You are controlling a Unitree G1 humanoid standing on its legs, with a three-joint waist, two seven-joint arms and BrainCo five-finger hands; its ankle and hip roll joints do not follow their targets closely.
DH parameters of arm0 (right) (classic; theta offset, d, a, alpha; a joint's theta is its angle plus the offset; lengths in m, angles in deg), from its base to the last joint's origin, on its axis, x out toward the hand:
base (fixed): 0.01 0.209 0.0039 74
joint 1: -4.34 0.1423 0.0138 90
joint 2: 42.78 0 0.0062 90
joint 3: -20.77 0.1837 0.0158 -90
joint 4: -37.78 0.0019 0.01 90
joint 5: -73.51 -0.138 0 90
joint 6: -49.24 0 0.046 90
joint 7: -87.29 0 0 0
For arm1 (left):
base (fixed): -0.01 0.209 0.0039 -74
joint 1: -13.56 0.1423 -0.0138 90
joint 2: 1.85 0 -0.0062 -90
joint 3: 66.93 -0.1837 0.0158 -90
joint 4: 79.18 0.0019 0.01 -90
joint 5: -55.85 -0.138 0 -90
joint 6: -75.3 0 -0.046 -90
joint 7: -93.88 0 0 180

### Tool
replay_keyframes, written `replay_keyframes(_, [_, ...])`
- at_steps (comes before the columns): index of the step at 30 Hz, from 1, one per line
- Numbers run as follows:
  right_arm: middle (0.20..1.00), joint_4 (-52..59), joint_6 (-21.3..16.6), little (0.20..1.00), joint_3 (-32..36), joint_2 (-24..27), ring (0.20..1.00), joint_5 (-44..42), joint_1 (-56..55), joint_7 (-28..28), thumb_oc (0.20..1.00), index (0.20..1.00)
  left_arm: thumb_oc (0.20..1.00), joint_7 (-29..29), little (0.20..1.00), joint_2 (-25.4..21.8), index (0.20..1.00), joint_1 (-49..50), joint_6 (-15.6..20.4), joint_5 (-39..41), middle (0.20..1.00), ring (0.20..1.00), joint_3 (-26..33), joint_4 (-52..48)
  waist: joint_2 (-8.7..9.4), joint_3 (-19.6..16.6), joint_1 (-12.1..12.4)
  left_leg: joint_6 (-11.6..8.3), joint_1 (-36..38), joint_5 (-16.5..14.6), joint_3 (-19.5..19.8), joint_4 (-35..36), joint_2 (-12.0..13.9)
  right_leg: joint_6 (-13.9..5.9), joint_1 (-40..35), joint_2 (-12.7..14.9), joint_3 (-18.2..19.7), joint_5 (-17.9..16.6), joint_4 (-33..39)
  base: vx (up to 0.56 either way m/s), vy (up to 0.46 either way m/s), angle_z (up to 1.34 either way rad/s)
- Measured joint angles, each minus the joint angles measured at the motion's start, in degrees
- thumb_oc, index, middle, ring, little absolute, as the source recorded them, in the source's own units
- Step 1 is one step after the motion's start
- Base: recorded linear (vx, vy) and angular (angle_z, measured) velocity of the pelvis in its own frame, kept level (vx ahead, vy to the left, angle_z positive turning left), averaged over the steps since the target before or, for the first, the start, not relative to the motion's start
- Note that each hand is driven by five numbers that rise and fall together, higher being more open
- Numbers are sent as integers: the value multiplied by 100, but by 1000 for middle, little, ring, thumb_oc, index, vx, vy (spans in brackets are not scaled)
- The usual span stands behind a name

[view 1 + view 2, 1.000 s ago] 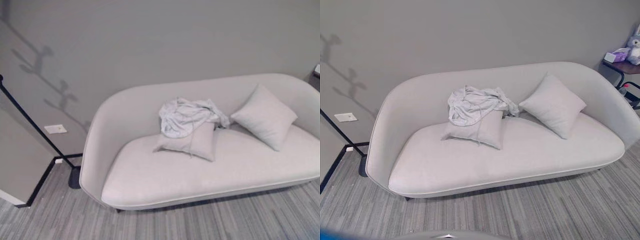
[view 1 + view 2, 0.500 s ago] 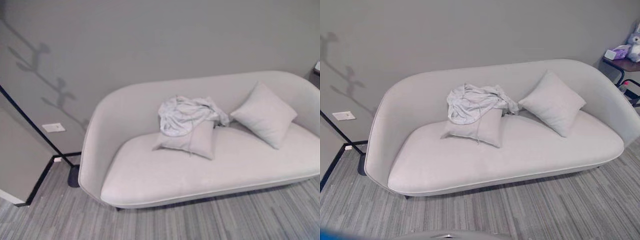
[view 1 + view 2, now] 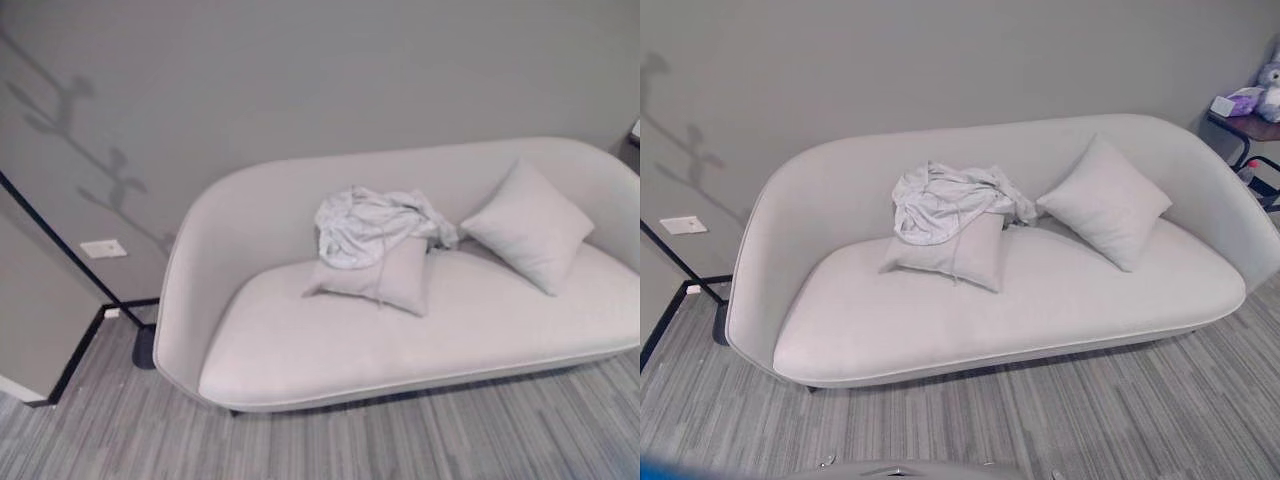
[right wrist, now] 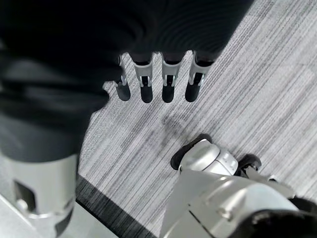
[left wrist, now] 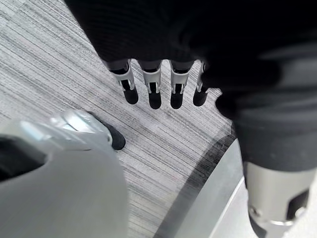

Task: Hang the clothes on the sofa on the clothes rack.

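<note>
A plain grey wall (image 3: 940, 60) with a white wall plate (image 3: 683, 225) rises above striped grey carpet (image 3: 1120, 420), where a dark side table (image 3: 1250, 128) at the far right carries a tissue box (image 3: 1237, 102) and a plush toy (image 3: 1270, 90).

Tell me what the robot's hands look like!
Each hand wears a dark ribbed cover over its back and wrist. The left hand and right hand both have shiny silver fingers with rounded black tips, lined up in a row like little pegs.
</note>
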State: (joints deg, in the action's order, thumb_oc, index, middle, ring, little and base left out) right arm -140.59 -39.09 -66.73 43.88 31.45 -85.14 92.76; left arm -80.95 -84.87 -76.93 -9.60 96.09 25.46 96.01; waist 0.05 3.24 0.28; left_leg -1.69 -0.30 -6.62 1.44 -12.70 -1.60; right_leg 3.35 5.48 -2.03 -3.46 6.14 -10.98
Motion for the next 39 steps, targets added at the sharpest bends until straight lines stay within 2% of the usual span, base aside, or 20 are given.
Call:
replay_keyframes(1, [1000, -30, -13, 1000, -92, 19, 1000, 134, 148, -8, 1000, 1000, 1000, 3, 1000, -5, 1000, -204, 37, 5, 1000, 1000, 21, -15, 195, 218, 19, -298, -579, 169, 99, -886, -159, 63, -44, 162, 90, -38, 154, 85, 79, 4])
replay_keyframes(2, [1000, -34, -33, 1000, -134, 37, 1000, 170, 202, -25, 1000, 1000, 1000, -2, 1000, -19, 1000, -192, 92, 4, 1000, 1000, 27, -61, 264, 270, 92, -266, -667, 176, 99, -817, -153, 129, -168, 226, 81, -110, 357, 143, 81, -1])
replay_keyframes(4, [1000, -28, -67, 1000, -160, 63, 1000, 193, 224, -27, 1000, 1000, 1000, -13, 1000, -9, 1000, -176, 106, 6, 1000, 1000, 34, -41, 227, 263, 95, -244, -648, 197, 140, -406, 80, 129, -396, 222, 5, -146, 739, 131, 60, -1])
replay_keyframes(6, [1000, 5, -77, 1000, -189, 51, 1000, 283, 219, -20, 1000, 1000, 1000, -8, 1000, -23, 1000, -164, 137, 11, 1000, 1000, 31, -97, 253, 245, 118, -157, -592, 311, 144, 476, 433, 127, -540, 243, -75, -164, 1002, 141, 88, 9])
replay_keyframes(7, [1000, 26, -80, 1000, -188, 49, 1000, 326, 225, -24, 1000, 1000, 1000, -13, 1000, -34, 1000, -162, 153, 12, 1000, 1000, 18, -108, 246, 242, 107, -252, -594, 453, 244, 759, 565, 116, -597, 235, -90, -168, 1115, 213, 200, 27])
replay_keyframes(8, [1000, 22, -77, 1000, -300, 56, 1000, 332, 240, -72, 1000, 1000, 1000, -31, 1000, -12, 1000, -204, 195, 16, 1000, 1000, -30, -106, 211, 191, 119, -401, -637, 675, 272, 1702, 839, 105, -660, 192, -83, -174, 1358, 264, 262, 43])
replay_keyframes(10, [1000, 25, -88, 1000, -293, 63, 1000, 331, 313, -128, 1000, 1000, 1000, -41, 1000, 9, 1000, -294, 224, 30, 1000, 1000, -94, -117, 177, 209, 140, -448, -954, 730, 249, 1850, 990, -43, -671, 193, -2, -270, 1500, 270, 249, 30])
replay_keyframes(12, [1000, 36, -101, 1000, -164, 58, 1000, 331, 353, -130, 1000, 1000, 1000, -42, 1000, 28, 1000, -160, 212, 29, 1000, 1000, 21, -108, 125, 143, 178, -430, -841, 743, 221, 1828, 1031, -183, -707, 256, 124, -358, 1538, 274, 242, -28])
replay_keyframes(15, [1000, 77, -176, 1000, -77, 27, 1000, 333, 323, -116, 1000, 1000, 1000, -51, 1000, 72, 1000, 50, 188, 13, 1000, 1000, 19, 10, 48, -1, 142, -414, -355, 732, 166, 1815, 832, -204, -861, 448, 265, -359, 1588, 157, 164, -58])
replay_keyframes(16, [1000, 90, -162, 1000, -119, 61, 1000, 336, 215, -115, 1000, 1000, 1000, -58, 1000, 157, 1000, 82, 193, 6, 1000, 1000, 4, 14, -123, -138, 137, -407, -197, 710, 91, 1826, 808, -244, -862, 465, 297, -364, 1592, 206, 270, -40])
replay_keyframes(17, [1000, 86, -163, 1000, -147, 114, 1000, 342, 83, -123, 1000, 1000, 1000, -60, 1000, 246, 1000, 68, 194, 1, 1000, 1000, -42, 3, -303, -215, 123, -337, -73, 915, 68, 1847, 805, -449, -872, 463, 319, -458, 1565, 181, 258, -63])
replay_keyframes(18, [1000, 78, -113, 1000, -295, -53, 1000, 393, -80, -104, 1000, 1000, 1000, -85, 1000, 201, 1000, 92, 221, -21, 1000, 1000, -247, -54, -241, -287, 118, -177, 83, 967, -251, 1823, 574, -691, -855, 763, 517, -389, 1372, 162, 249, -63])
replay_keyframes(22, [1000, 257, -66, 1000, -304, -363, 1000, 393, -200, -65, 1000, 1000, 1000, -165, 1000, -31, 1000, -70, 271, -183, 1000, 1000, -518, -229, 125, -418, -73, 60, 77, 856, -469, 1806, 60, -1069, -682, 1262, 570, -395, 1253, 118, 203, -26])
replay_keyframes(25, [1000, 264, -105, 1000, -289, -361, 1000, 393, -99, -63, 1000, 1000, 1000, -166, 1000, -23, 1000, -211, 336, -343, 1000, 1000, -550, -309, 172, -435, -128, 84, 110, 838, -549, 1805, -114, -1233, -697, 1447, 633, -470, 1299, 88, 132, -16])
replay_keyframes(27, [1000, 264, -115, 1000, -277, -363, 1000, 394, -1, -55, 1000, 1000, 1000, -164, 1000, -28, 1000, -243, 360, -457, 1000, 1000, -545, -364, 166, -435, -152, 226, 153, 738, -564, 1807, -187, -1329, -721, 1500, 631, -461, 1318, 103, 149, -8])
replay_keyframes(32, [1000, 256, -133, 1000, -246, -317, 1000, 583, -29, -105, 1000, 1000, 1000, -171, 1000, -1, 1000, -156, 351, -548, 1000, 1000, -534, -285, 130, -426, -169, 376, 246, 595, -615, 1842, -289, -1341, -688, 1574, 714, -451, 1137, 76, 164, -10])
replay_keyframes(34, [1000, 250, -151, 1000, -242, -188, 1000, 603, 2, -136, 1000, 1000, 1000, -192, 1000, 51, 1000, -144, 342, -549, 1000, 1000, -539, -144, 9, -370, -170, 414, 279, 588, -600, 1843, -242, -1322, -339, 1521, 741, -410, 407, 26, 133, -13])
replay_keyframes(37, [1000, 527, -217, 1000, -413, -147, 1000, 700, 36, -362, 1000, 1000, 1000, -264, 1000, 10, 1000, -139, 349, -535, 1000, 1000, -521, -157, 34, -298, -159, 576, 349, 622, -714, 1843, -365, -1249, 197, 1605, 726, -385, -638, 55, 131, -17])
replay_keyframes(38, [1000, 772, -221, 1000, -439, -168, 1000, 742, 49, -418, 1000, 1000, 1000, -269, 1000, -12, 1000, -153, 346, -502, 1000, 1000, -426, -169, 31, -243, -170, 592, 378, 632, -722, 1841, -369, -1154, 329, 1649, 582, -462, -843, 113, 88, -18])
replay_keyframes(39, [1000, 1459, -237, 1000, -482, -192, 1000, 849, 18, -554, 1000, 1000, 1000, -293, 1000, -70, 1000, -143, 350, -417, 1000, 1000, -134, -205, 28, -130, -164, 591, 451, 631, -836, 1843, -310, -1068, 344, 1739, 74, -483, -963, 102, -6, -16])
